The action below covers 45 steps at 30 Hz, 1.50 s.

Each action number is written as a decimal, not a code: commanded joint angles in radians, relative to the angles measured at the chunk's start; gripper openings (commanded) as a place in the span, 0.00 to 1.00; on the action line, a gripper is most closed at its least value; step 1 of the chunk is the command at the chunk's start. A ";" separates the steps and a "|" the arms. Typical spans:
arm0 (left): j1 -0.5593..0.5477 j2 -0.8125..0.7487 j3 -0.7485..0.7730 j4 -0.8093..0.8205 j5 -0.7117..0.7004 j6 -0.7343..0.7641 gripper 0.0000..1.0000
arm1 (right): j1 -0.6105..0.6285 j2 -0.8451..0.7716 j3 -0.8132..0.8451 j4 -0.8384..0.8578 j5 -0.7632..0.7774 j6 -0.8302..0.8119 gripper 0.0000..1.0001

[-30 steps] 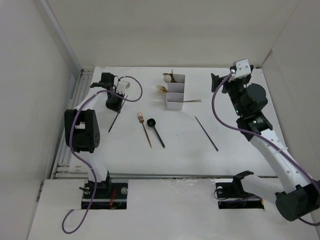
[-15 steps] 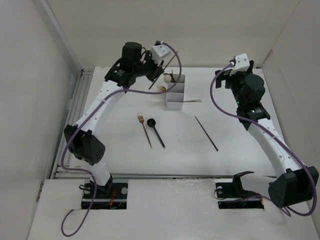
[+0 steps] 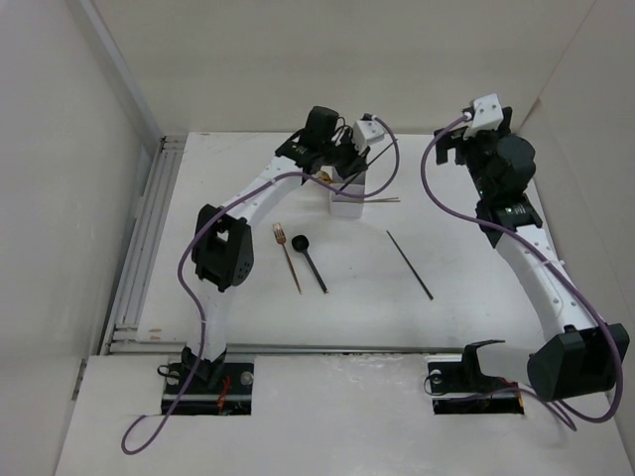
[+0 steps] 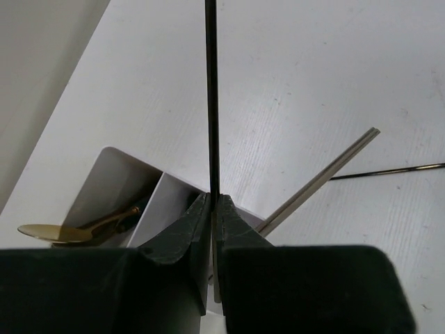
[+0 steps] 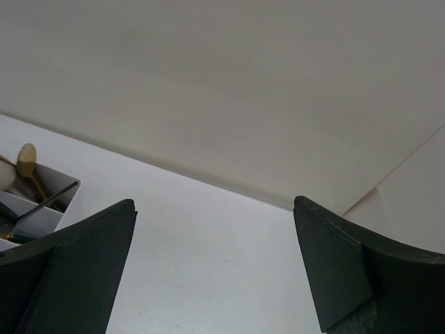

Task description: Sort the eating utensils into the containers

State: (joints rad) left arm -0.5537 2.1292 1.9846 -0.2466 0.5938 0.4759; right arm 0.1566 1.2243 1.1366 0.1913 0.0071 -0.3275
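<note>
My left gripper (image 4: 213, 198) is shut on a dark chopstick (image 4: 211, 104) that points away from the jaws. It hangs right over the white three-compartment container (image 4: 118, 181), which stands at the table's back middle (image 3: 347, 205). A gold spoon (image 4: 55, 232) lies in one compartment, and a pale handle (image 4: 327, 177) sticks out over the rim. In the top view the left gripper (image 3: 342, 164) hides most of the container. My right gripper (image 5: 215, 209) is open and empty, raised at the back right (image 3: 448, 149). It sees the container (image 5: 42, 205) at its left.
A copper fork (image 3: 288, 256), a black spoon (image 3: 310, 260) and a second dark chopstick (image 3: 410, 265) lie on the table in front of the container. That chopstick also shows in the left wrist view (image 4: 389, 170). White walls close in the back and both sides.
My left arm has swung from the table's far left to over the container, carrying the chopstick. The right gripper has shifted and turned slightly. The utensils on the table have not moved.
</note>
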 commanded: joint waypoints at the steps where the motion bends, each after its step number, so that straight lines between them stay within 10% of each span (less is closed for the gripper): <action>1: 0.000 -0.025 0.062 0.081 0.026 0.046 0.00 | -0.046 -0.003 0.046 0.034 -0.025 -0.028 1.00; 20: 0.009 0.018 -0.124 0.274 0.081 0.001 0.01 | -0.114 -0.032 0.046 0.023 -0.065 -0.028 1.00; 25: 0.009 0.018 -0.124 0.274 0.081 -0.032 0.40 | -0.114 -0.052 0.055 -0.022 -0.065 -0.019 1.00; 38: 0.063 -0.066 -0.064 0.219 0.058 -0.178 0.51 | -0.114 -0.094 0.028 -0.078 -0.044 0.060 1.00; 41: 0.086 -0.103 -0.052 0.219 0.037 -0.248 0.51 | -0.114 -0.103 0.028 -0.205 -0.006 0.070 0.83; 45: 0.138 -0.156 -0.052 0.207 -0.041 -0.411 0.52 | -0.114 -0.103 0.028 -0.441 0.017 0.193 0.26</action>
State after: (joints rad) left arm -0.4583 2.1101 1.8744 -0.0540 0.5976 0.2214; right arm 0.0467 1.1431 1.1397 -0.0689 -0.0113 -0.2398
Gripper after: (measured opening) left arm 0.520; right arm 0.306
